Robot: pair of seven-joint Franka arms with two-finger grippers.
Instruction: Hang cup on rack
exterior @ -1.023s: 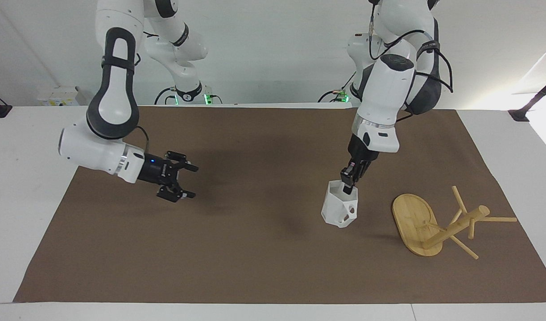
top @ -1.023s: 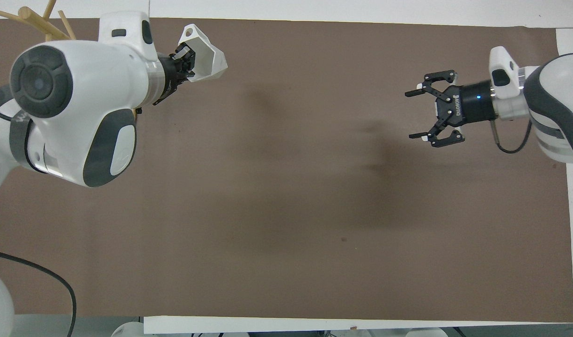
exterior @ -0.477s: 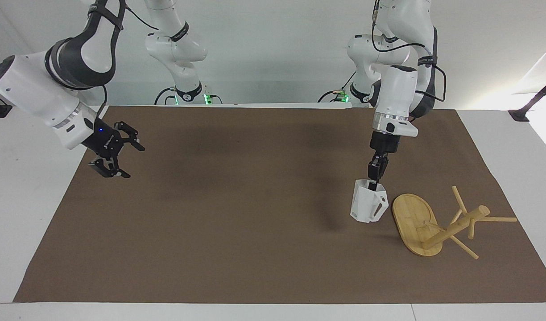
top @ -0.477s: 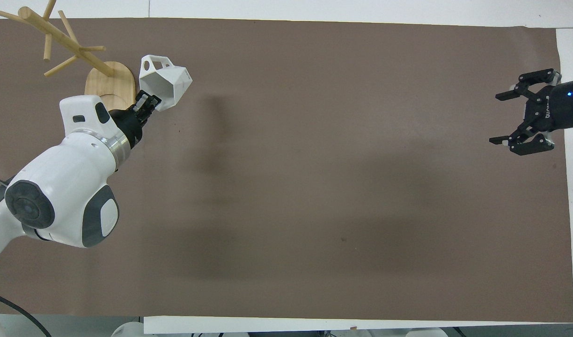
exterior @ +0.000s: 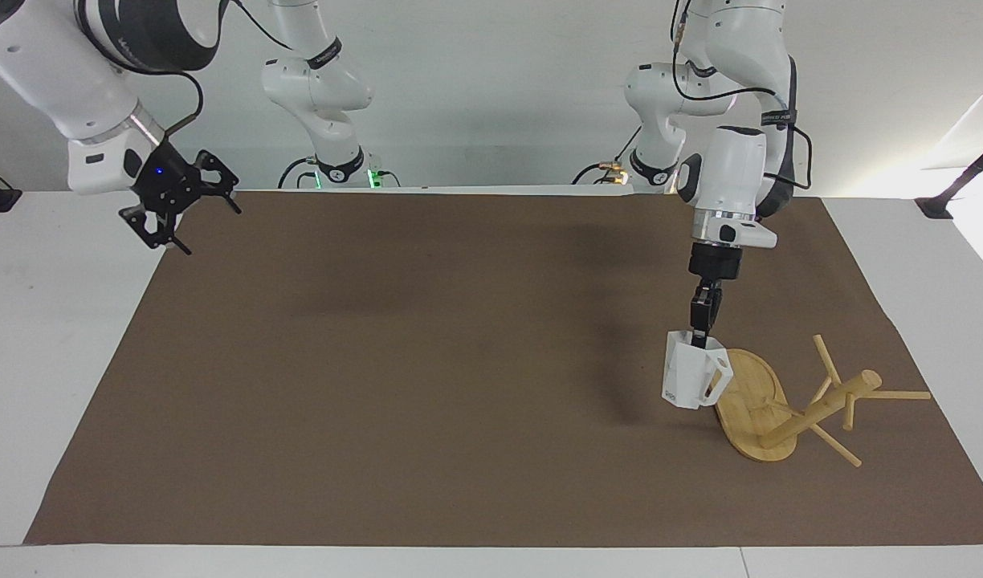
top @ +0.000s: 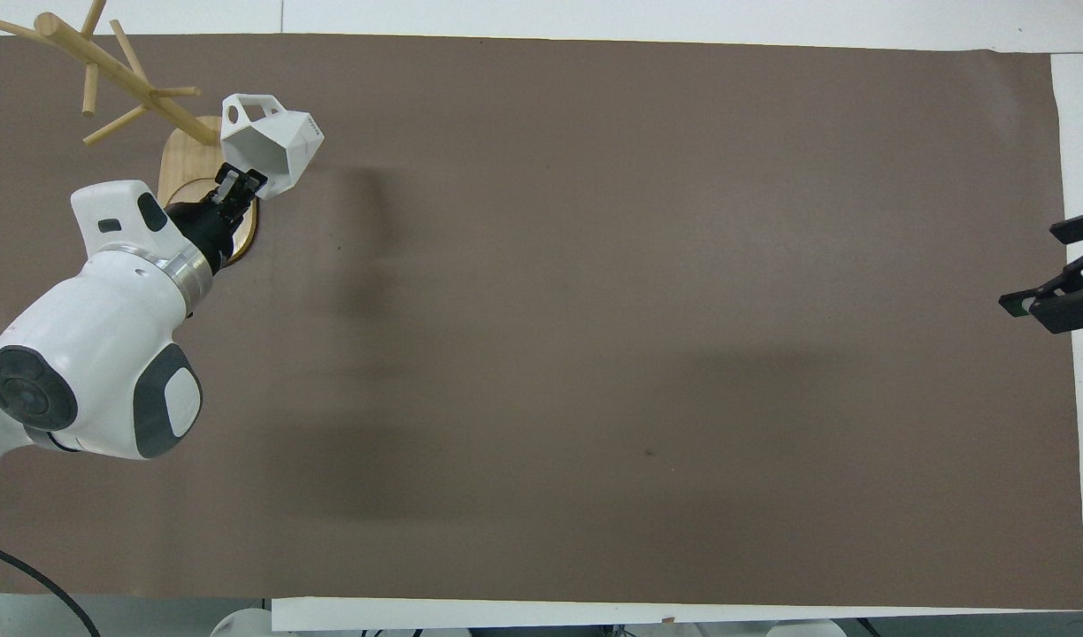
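While carrying, not yet hanging: cup (exterior: 691, 377) pinched at the rim in closed left pincer (exterior: 702, 329), upright over the base edge of the standing rack (exterior: 781, 401). Right pincer (exterior: 170, 210) spread, empty, waiting. Next: handle onto a peg.

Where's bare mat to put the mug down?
The brown mat is bare from the white faceted mug to the right arm's end. Crowded only where the bamboo mug tree stands, beside the mug in the left pincer.
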